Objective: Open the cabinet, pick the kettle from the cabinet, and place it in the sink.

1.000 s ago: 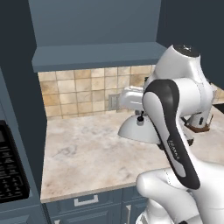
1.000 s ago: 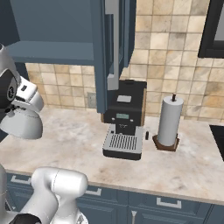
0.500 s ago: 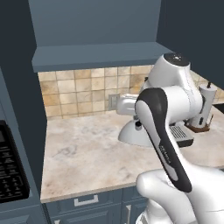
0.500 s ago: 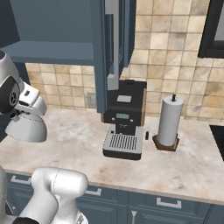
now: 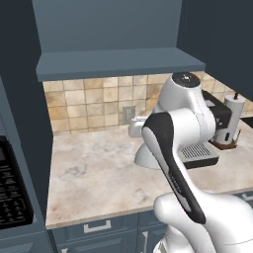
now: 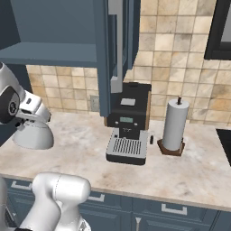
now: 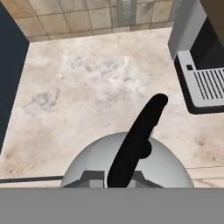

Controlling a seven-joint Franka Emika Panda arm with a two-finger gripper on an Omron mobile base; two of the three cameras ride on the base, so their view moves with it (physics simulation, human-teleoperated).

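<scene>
- I find the cabinet [image 6: 113,49] open: one door stands edge-on over the coffee machine [image 6: 128,124], and the shelf I can see inside is bare.
- The kettle [image 7: 127,168] is out of the cabinet and hangs above the marble surface [image 5: 94,173], towards its middle. In the hand view its dome sits directly under the gripper, with the dark arched handle [image 7: 138,140] running up between the fingers.
- The gripper [image 7: 118,181] is closed on the kettle, gripping it by that handle; I judge the hold secure, since the kettle appears to hang clear of the surface.
- The right base view shows the kettle near the left end of the surface, well apart from the paper towel roll [image 6: 173,126].
- Step in hand, as I judge it: carrying the kettle to the sink. Opening and picking look complete.
- I cannot locate the sink from these views.
- Next move, in my judgement: bring the basin into view, carry the kettle level above it, lower, then release.
</scene>
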